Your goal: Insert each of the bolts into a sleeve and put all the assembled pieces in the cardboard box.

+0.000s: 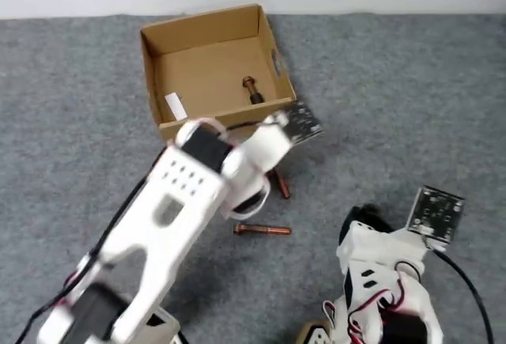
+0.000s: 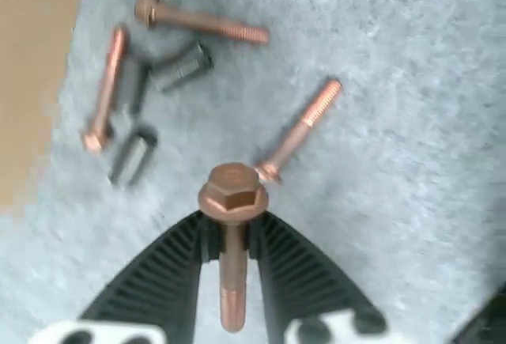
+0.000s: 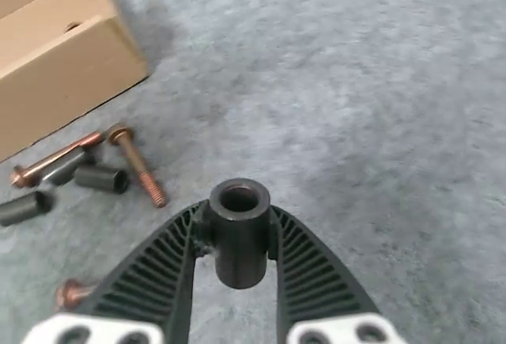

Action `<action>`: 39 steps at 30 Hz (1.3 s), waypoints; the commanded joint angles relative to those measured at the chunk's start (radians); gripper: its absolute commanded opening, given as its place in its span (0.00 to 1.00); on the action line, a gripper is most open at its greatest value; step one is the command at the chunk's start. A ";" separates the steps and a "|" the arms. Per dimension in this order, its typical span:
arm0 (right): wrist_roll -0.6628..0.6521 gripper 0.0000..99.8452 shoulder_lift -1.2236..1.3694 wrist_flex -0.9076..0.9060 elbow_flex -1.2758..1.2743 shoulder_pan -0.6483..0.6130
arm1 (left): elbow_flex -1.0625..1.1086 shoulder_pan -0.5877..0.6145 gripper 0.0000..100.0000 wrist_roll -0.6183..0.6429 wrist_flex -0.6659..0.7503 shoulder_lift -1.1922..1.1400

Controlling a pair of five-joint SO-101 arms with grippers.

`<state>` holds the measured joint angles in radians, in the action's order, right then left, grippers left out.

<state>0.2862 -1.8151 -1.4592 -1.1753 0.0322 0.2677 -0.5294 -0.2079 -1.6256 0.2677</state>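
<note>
Bolt (image 2: 233,192) and sleeve (image 3: 239,261) are each sitting in one of my end effectors. My left end effector (image 2: 232,229) is pinching the bolt by its shank. The hex head is facing my wrist camera and the threaded end is pointing away from it, so its long axis is running across the fingers. My right end effector (image 3: 239,229) is pinching the sleeve across its barrel, with the open bore facing my wrist camera.

In the high view my right arm is sitting at about 4 o'clock from my left wrist, well apart. I am judging that the mating turns on lining up those two axes, thread end to bore.

The cardboard box (image 1: 202,32) is lying at 11 o'clock from my left wrist, with one assembled piece (image 1: 251,89) inside. A loose bolt (image 1: 262,230) is lying on the surface (image 1: 395,83) at 6 o'clock from that wrist.
</note>
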 commanded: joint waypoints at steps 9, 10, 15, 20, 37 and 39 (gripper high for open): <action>-0.012 0.01 -0.001 0.035 0.029 -0.243 | 0.481 0.011 0.00 0.270 0.209 0.640; -0.014 0.01 -0.001 0.035 0.029 -0.260 | 0.522 0.011 0.00 0.301 0.250 0.698; -0.014 0.01 0.001 0.038 0.029 -0.361 | 0.696 0.012 0.00 0.414 0.422 0.930; -0.015 0.01 0.001 0.038 0.028 -0.466 | 0.763 0.052 0.00 0.491 0.529 1.102; -0.344 0.01 0.001 0.245 -0.069 -0.863 | 0.840 0.003 0.00 0.709 0.677 1.428; -0.362 0.01 0.001 0.283 -0.081 -0.872 | 0.840 -0.035 0.00 0.723 0.677 1.448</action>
<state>-0.0376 -1.8105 -1.2428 -1.2582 -0.8209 1.1208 -0.5155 0.4780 -0.9858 1.6824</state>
